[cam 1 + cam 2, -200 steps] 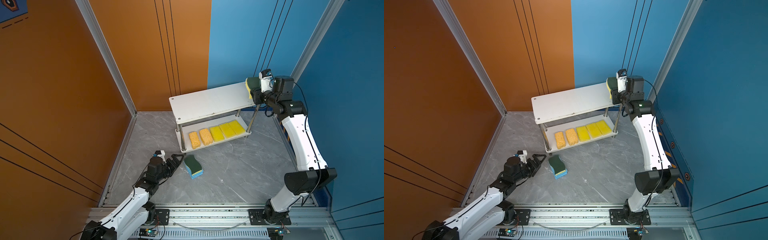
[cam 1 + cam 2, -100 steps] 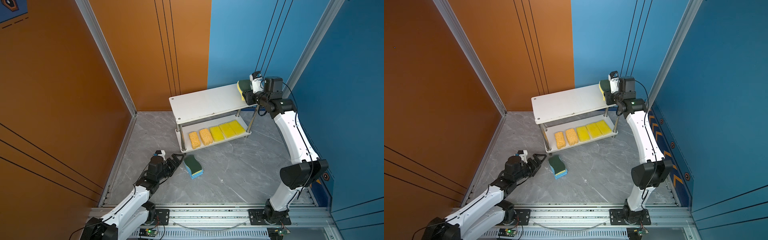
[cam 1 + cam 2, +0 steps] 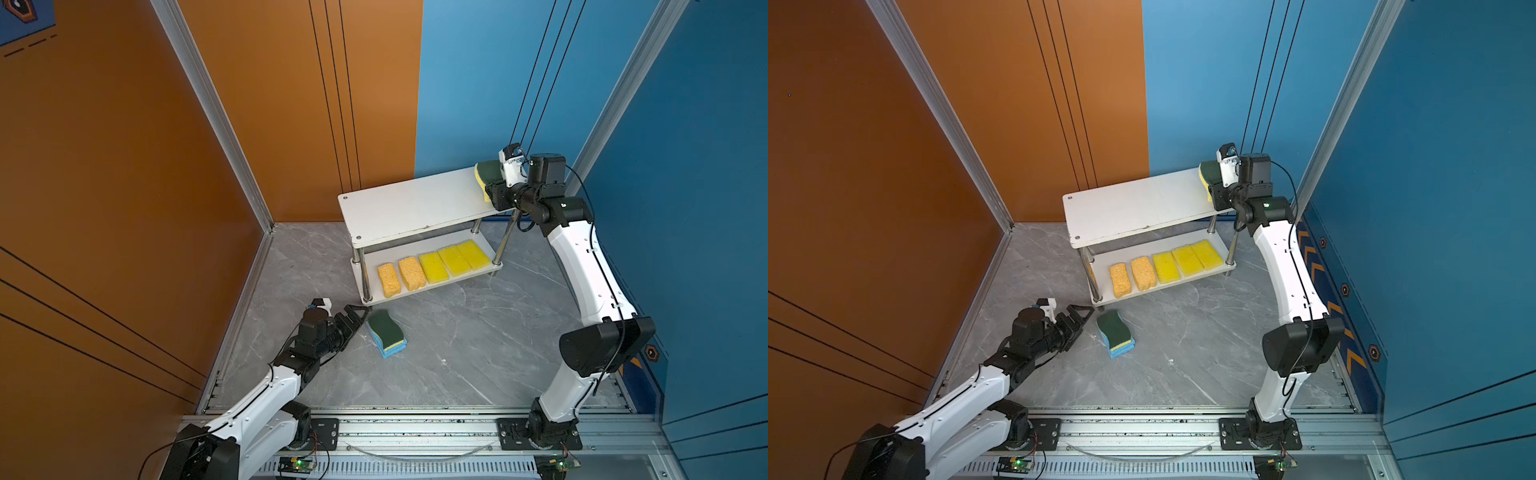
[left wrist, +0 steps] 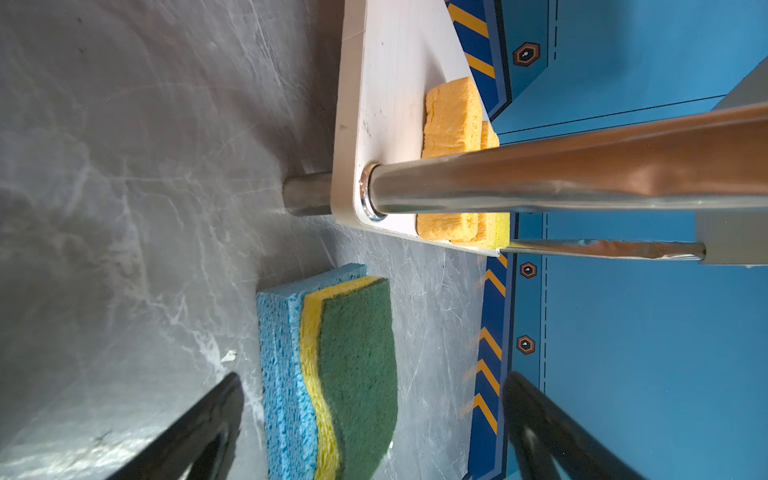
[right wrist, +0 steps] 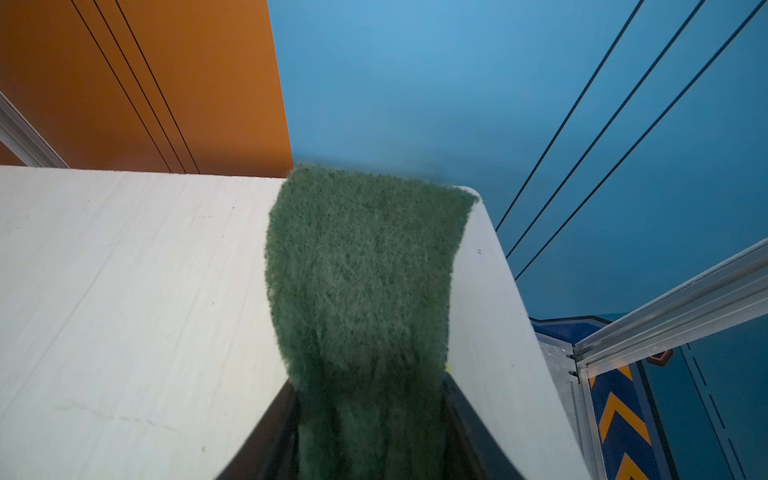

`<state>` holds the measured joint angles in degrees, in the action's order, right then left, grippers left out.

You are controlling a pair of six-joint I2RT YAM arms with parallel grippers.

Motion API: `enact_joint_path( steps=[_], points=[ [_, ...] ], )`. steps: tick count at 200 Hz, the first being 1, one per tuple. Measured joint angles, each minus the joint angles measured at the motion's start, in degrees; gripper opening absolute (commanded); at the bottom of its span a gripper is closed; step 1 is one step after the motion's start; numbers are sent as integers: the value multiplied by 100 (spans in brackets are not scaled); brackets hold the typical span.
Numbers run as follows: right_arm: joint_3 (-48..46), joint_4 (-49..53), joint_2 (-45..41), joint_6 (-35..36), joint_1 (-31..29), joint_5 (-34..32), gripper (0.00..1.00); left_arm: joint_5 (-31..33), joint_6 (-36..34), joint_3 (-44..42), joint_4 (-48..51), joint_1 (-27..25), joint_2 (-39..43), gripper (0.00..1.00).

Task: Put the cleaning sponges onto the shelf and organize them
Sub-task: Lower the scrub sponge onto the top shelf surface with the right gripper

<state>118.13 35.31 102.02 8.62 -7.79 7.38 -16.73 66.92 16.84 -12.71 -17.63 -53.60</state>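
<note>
Over the last second the right pincer (image 5: 368, 432) has been carrying its green-topped sponge (image 3: 487, 172) inward from beyond the right end of the shelf (image 3: 374, 224). It is now holding it over the right end of the top board (image 3: 415, 203), near the far corner. The jaws are staying about half open around the sponge's near end. Whether the sponge is already resting on the board or hovering just above it, I cannot tell. For the task, this is suggesting that the upper tier, otherwise bare, is about to receive its first sponge, with letting go as the likely next step. The lower board (image 3: 370, 274) is already carrying a neat row of two orange sponges (image 3: 389, 280) and three yellow sponges (image 3: 453, 259), lying side by side. The right arm (image 3: 582, 270) is rising steeply from the rail, folding at the elbow and leaning back up toward the shelf, with the wrist turning level across the board. The left arm (image 3: 257, 399) has not been moving. It is stretching low over the counter (image 3: 478, 353), with the left pincer (image 3: 360, 318) gaping wide and empty just beside the second green-topped sponge (image 3: 384, 328). That sponge is lying on light blue sponges (image 3: 392, 351) in front of the shelf.
</note>
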Motion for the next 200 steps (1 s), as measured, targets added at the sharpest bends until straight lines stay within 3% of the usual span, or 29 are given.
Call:
enact_joint_path(
  steps=[200],
  points=[
    [-319,22,-291,144,354,219,49,2,0,22,2,0,-13,98]
  ],
)
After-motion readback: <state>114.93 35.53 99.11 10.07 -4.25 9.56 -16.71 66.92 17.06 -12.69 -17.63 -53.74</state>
